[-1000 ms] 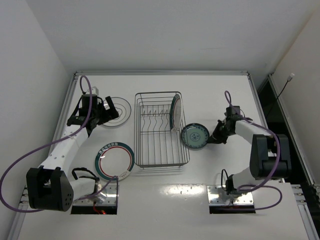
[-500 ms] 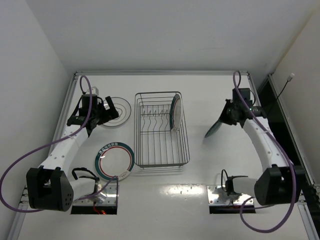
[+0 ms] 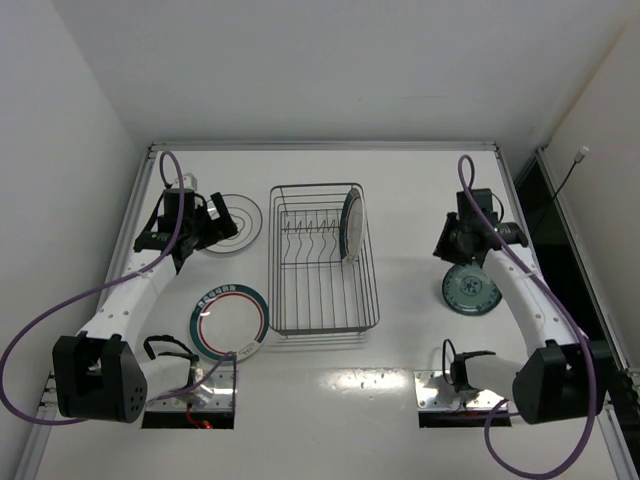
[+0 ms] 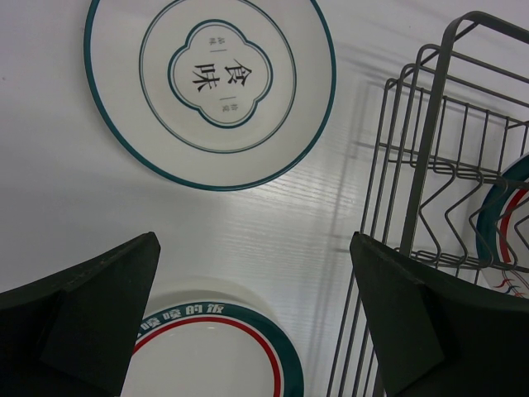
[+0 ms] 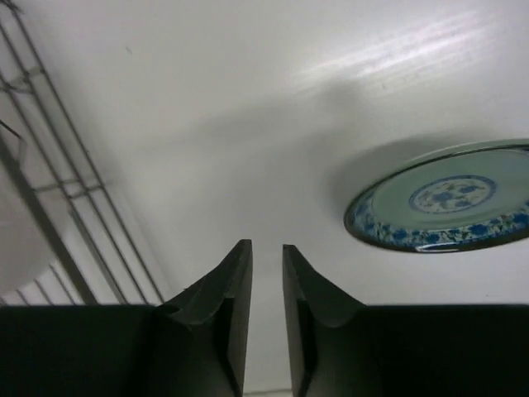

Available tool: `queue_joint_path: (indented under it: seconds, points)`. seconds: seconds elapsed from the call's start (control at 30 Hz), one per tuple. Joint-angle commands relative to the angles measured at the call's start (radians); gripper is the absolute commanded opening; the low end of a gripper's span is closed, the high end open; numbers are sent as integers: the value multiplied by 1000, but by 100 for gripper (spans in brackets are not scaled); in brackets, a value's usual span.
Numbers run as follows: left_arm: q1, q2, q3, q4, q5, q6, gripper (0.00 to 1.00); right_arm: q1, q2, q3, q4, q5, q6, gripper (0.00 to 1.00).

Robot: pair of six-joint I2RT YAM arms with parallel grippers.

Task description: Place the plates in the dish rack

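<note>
Inspector: Relative to half a second ago, the small teal plate (image 3: 470, 290) is no longer hanging tilted in the right tool (image 3: 446, 244). It is now loose and tilted, with an edge off the table (image 3: 410, 190), right of the dish rack (image 3: 325, 330) and well apart from it.

Operator: How is the right tool standing?

Inspector: In the wrist view, the right tool (image 5: 266, 248) is showing its fingers drawn almost together with only a thin slit between them, gripping nothing. The small teal plate (image 5: 442, 198) is sitting off to one side of them, not touching.

Operator: And the left side?

Inspector: The left tool (image 3: 203, 230) is hovering at the far left, with the arm unchanged from the earlier views. Its fingers are spread wide apart (image 4: 254, 248) and holding nothing. It is hanging over the black-ringed plate (image 4: 211, 83) and the loose green-rimmed plate (image 4: 211, 356), which are both lying flat on the table.

Operator: What is occupying the dish rack (image 4: 446, 107)?

Inspector: One racked green-rimmed plate (image 3: 351, 226) is standing on edge at the rack's far right corner. The loose green-rimmed plate (image 3: 230, 322) is lying left of the rack's near end, and the black-ringed plate (image 3: 245, 212) is lying left of its far end.
</note>
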Motion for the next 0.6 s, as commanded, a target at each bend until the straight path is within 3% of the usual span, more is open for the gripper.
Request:
queue_joint_path:
  seconds: [0.0,0.03,0.1,0.17,0.2,0.23,0.27,0.4,0.57]
  points:
    - [9,-4,41,3,-9,2,100,-22,-5,-66,31,-61,31,21]
    - [9,-4,41,3,-9,2,100,-48,4,-77,40,-61,31,35]
    - [9,-4,41,3,-9,2,100,-74,36,-77,40,-96,31,49]
    - [9,-4,41,3,-9,2,100,-154,100,-89,40,-172,31,54]
    - [9,-4,41,3,-9,2,100,-185,121,-98,40,-196,31,51]
    - [9,-4,41,3,-9,2,100,-249,139,-108,40,-243,31,32]
    - [9,-4,41,-6,-9,2,100,-277,150,-117,40,-262,31,24]
    - [9,-4,41,-6,-9,2,100,-364,159,-148,38,-273,31,2]
    - [9,-4,41,-6,-9,2,100,-427,168,-74,-47,-227,7,0]
